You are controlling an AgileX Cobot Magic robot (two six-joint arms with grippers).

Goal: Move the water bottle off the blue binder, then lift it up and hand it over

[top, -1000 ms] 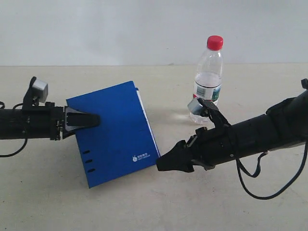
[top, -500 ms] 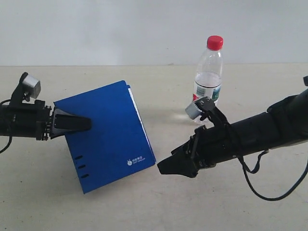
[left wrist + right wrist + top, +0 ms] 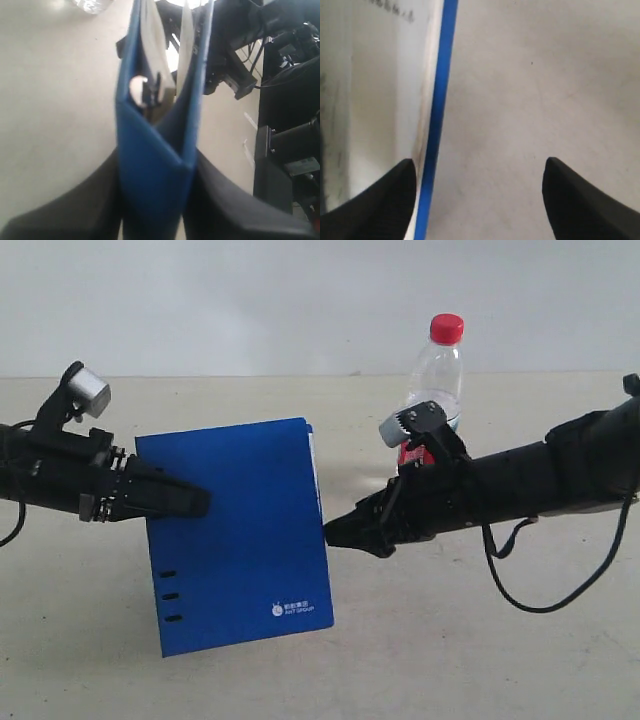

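Royal-blue and flat, the one rectangular ring binder [image 3: 235, 535] stands upright, facing the exterior camera. It has three small slots near its spine, a white logo at a lower corner, and white pages showing along its other edge. The black left gripper [image 3: 195, 502] is clamped on its spine side. The black right gripper [image 3: 335, 532], jaws spread wide and empty, sits at the page edge. Behind, the one red-capped clear plastic water bottle [image 3: 437, 380] stands upright on the beige table [image 3: 450, 660], off the binder.

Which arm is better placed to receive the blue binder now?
Right. The right gripper is open at the free edge of the blue binder; the left gripper is clamped on the spine side, holding it.
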